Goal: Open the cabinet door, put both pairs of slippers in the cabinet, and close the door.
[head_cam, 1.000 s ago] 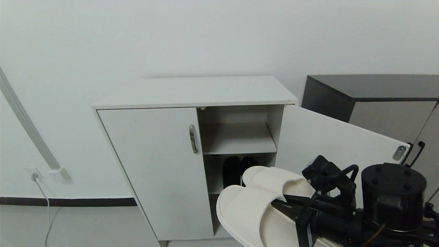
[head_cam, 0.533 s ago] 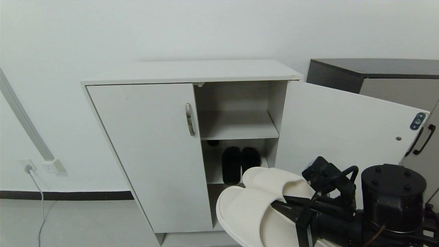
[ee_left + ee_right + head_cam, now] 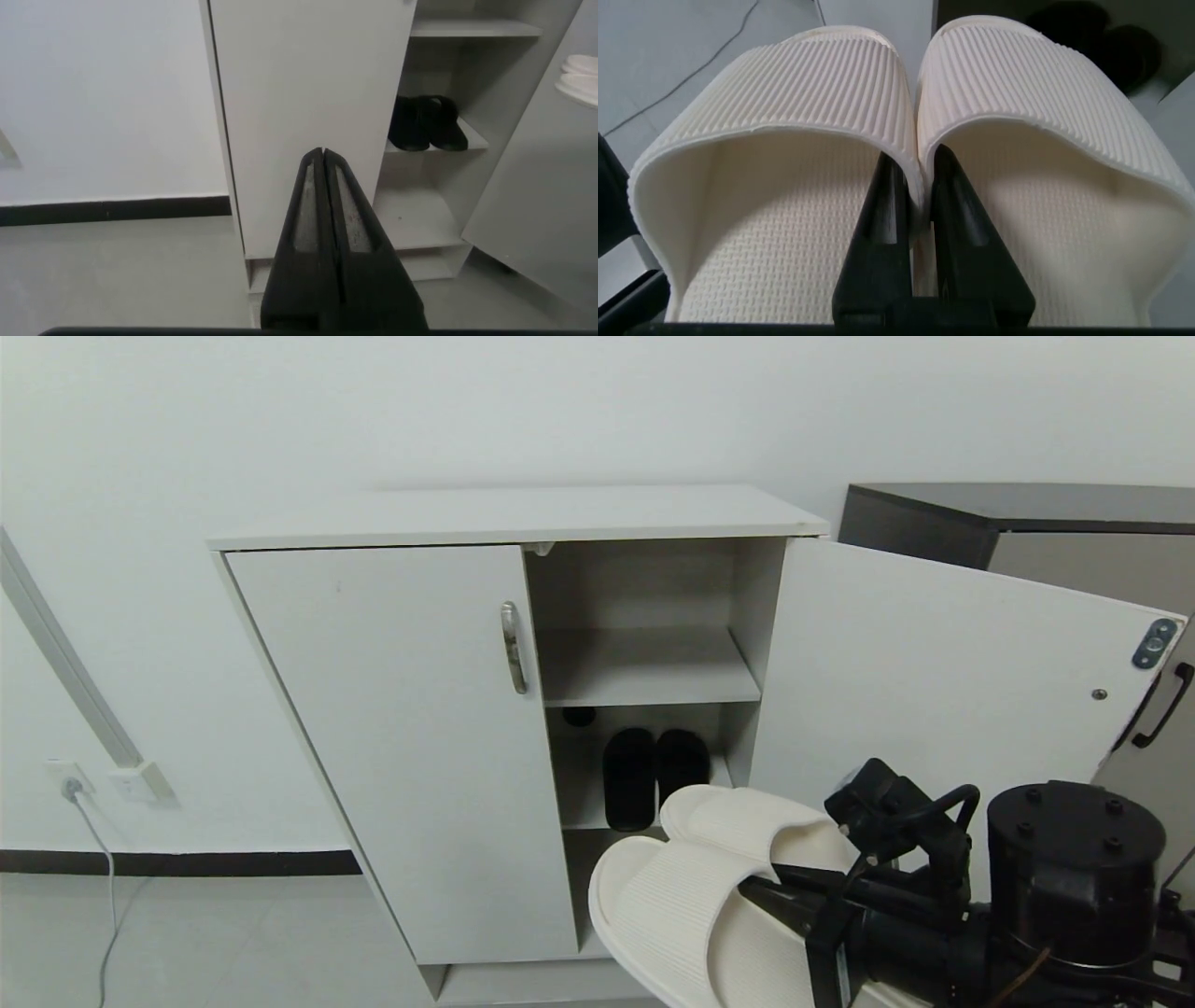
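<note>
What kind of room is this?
Probably a hallway or entryway of a home: a white shoe cabinet stands open with black slippers on its shelf, and a wall socket sits low down beside it.

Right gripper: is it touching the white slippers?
Touching. In the right wrist view the right gripper clamps the adjoining inner edges of the white slippers.

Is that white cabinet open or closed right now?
Half open: its right door is swung wide, showing shelves and black slippers inside; the left door is shut.
</note>
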{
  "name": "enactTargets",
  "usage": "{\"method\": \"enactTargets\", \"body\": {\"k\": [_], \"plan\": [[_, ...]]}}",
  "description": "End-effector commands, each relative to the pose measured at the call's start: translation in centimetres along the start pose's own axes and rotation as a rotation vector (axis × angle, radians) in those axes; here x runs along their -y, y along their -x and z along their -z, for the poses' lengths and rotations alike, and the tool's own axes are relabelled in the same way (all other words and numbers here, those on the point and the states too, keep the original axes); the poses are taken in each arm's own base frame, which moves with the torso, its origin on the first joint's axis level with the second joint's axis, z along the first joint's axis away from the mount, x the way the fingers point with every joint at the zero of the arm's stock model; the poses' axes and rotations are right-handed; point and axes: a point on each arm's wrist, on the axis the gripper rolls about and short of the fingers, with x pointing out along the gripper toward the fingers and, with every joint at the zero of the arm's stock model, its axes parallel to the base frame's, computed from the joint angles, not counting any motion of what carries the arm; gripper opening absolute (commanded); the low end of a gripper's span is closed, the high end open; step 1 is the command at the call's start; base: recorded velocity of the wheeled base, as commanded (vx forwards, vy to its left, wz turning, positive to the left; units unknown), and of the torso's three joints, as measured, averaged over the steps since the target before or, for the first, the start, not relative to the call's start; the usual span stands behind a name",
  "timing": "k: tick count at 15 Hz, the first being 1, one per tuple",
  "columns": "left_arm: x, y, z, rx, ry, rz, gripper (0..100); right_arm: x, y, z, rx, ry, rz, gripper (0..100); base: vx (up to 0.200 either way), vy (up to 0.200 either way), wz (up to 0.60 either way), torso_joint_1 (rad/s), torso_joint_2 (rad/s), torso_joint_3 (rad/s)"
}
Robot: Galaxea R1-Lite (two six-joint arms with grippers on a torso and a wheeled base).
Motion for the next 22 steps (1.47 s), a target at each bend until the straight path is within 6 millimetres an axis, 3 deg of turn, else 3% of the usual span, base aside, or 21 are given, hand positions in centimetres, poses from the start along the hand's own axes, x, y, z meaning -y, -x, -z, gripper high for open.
{"method": "enactTargets", "body": {"k": [1, 13, 15, 19, 20, 22], "plan": [[0.0, 0.0, 0.0, 0.000, 0.002, 0.000, 0, 0.0, -0.2, 0.2, 0.001, -0.002, 0.001, 0, 0.000, 0.000, 0.00, 0.000, 0.00, 0.000], [0.0, 0.0, 0.0, 0.000, 0.002, 0.000, 0, -0.2, -1.0, 1.3, -0.032, 0.051, 0.006, 0, 0.000, 0.050, 0.00, -0.004, 0.03, 0.027], [0.0, 0.0, 0.0, 0.000, 0.000, 0.000, 0, -0.1, -3.0, 1.1, -0.032, 0.028, 0.114, 0, 0.000, 0.000, 0.00, 0.000, 0.00, 0.000], [0.0, 0.0, 0.0, 0.000, -0.003, 0.002, 0, -2.5, -8.8, 1.7, 0.004, -0.084, 0.449, 0, 0.000, 0.000, 0.00, 0.000, 0.00, 0.000], [0.0, 0.0, 0.0, 0.000, -0.004, 0.002, 0, -2.8, -11.2, 1.9, 0.013, -0.083, 0.529, 0, 0.000, 0.000, 0.00, 0.000, 0.00, 0.000], [0.0, 0.0, 0.0, 0.000, -0.004, 0.003, 0, -3.0, -13.5, 0.7, 0.042, -0.093, 0.583, 0, 0.000, 0.000, 0.00, 0.000, 0.00, 0.000]]}}
